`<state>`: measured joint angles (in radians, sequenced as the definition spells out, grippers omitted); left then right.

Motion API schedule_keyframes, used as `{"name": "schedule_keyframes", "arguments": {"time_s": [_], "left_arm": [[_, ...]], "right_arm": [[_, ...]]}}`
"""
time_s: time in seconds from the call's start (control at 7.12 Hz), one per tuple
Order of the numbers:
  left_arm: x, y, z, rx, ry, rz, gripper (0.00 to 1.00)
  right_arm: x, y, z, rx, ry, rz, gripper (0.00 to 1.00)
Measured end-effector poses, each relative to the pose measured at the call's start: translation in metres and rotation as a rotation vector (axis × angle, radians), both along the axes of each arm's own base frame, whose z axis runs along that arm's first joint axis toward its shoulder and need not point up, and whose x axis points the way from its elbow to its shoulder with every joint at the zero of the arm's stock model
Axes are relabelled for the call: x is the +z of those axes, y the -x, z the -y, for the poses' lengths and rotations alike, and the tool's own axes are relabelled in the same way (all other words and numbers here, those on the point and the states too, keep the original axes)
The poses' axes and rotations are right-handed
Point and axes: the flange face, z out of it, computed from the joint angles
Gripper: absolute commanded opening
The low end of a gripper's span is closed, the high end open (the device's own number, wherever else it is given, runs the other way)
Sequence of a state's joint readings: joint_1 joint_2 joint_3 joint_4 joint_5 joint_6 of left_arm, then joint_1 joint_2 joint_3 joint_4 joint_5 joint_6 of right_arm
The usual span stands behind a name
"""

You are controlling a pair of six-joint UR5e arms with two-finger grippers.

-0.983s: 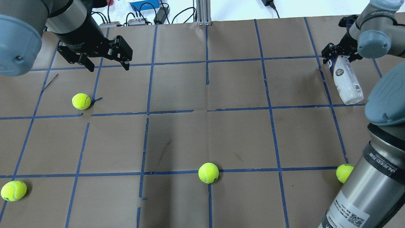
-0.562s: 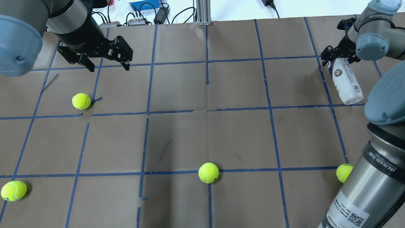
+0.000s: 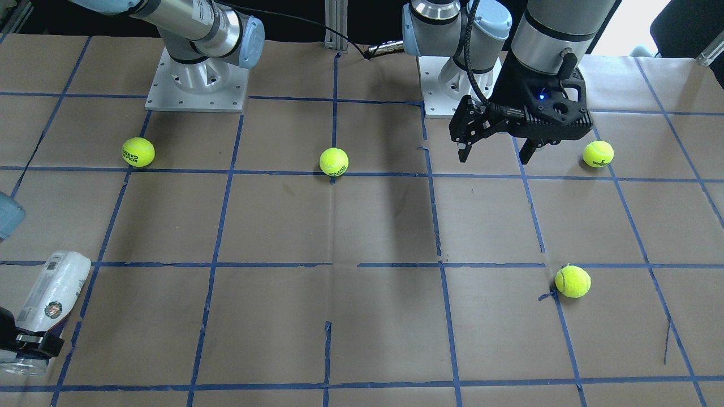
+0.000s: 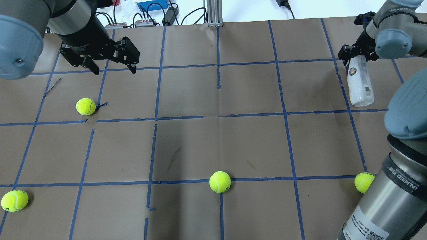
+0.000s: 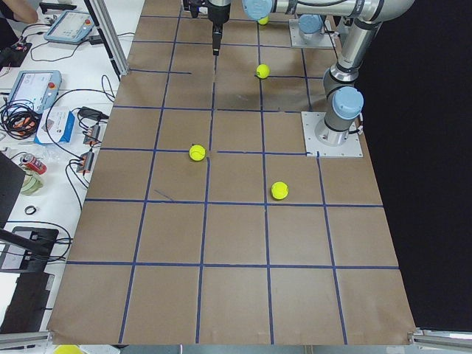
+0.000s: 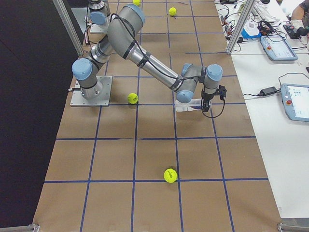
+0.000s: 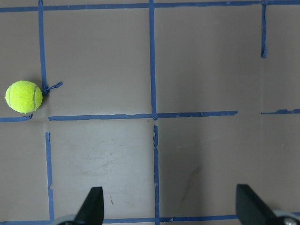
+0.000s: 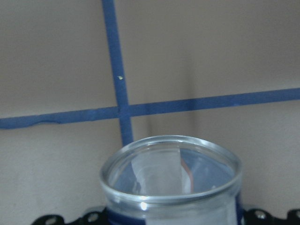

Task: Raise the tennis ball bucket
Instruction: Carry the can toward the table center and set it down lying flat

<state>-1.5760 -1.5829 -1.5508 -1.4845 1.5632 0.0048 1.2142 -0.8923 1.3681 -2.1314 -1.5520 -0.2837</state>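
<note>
The tennis ball bucket [image 4: 359, 85] is a slim clear can with a white label and a round emblem, and it lies at the table's far right. It also shows in the front view [image 3: 50, 287] and in the right side view [image 6: 189, 103]. My right gripper [image 4: 355, 55] is shut on its far, open end; the open rim [image 8: 171, 171] fills the right wrist view. The can looks empty. I cannot tell whether its free end touches the table. My left gripper [image 4: 114, 69] is open and empty above the far left of the table, and it also shows in the front view [image 3: 494, 158].
Several yellow-green tennis balls lie loose on the brown paper: one [image 4: 85, 106] near my left gripper, one [image 4: 220, 182] at front centre, one [image 4: 14, 200] at front left, one [image 4: 363, 182] beside my right arm. Cables and boxes [image 4: 151, 5] lie beyond the far edge.
The can's free end has swung to the left, so the can now lies straighter along the grid line. My right gripper has shifted slightly farther away. The left arm has not moved.
</note>
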Motion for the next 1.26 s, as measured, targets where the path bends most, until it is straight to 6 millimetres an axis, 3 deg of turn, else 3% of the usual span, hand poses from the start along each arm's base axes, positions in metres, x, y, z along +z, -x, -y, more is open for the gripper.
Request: {"name": "schedule_keyframes", "arguments": {"time_s": [0.28, 0.42, 0.56, 0.7, 0.98, 1.26], "left_arm": [[0.001, 0.000, 0.000, -0.001, 0.001, 0.000, 1.00], [0.001, 0.000, -0.001, 0.000, 0.001, 0.001, 1.00], [0.001, 0.000, -0.001, 0.001, 0.002, 0.001, 1.00], [0.001, 0.000, -0.001, 0.002, 0.002, 0.002, 1.00], [0.001, 0.000, -0.001, 0.001, 0.002, 0.002, 1.00], [0.001, 0.001, -0.001, 0.000, 0.001, 0.003, 1.00]], "right_arm": [[0.020, -0.071, -0.002, 0.108, 0.012, -0.003, 0.45], [0.032, -0.123, -0.001, 0.179, 0.033, -0.006, 0.45], [0.044, -0.180, -0.003, 0.259, 0.062, -0.010, 0.44], [0.050, -0.254, -0.010, 0.365, 0.094, -0.011, 0.44], [0.047, -0.405, -0.048, 0.633, 0.137, -0.013, 0.44], [0.034, -0.512, -0.090, 0.981, 0.223, -0.037, 0.45]]}}
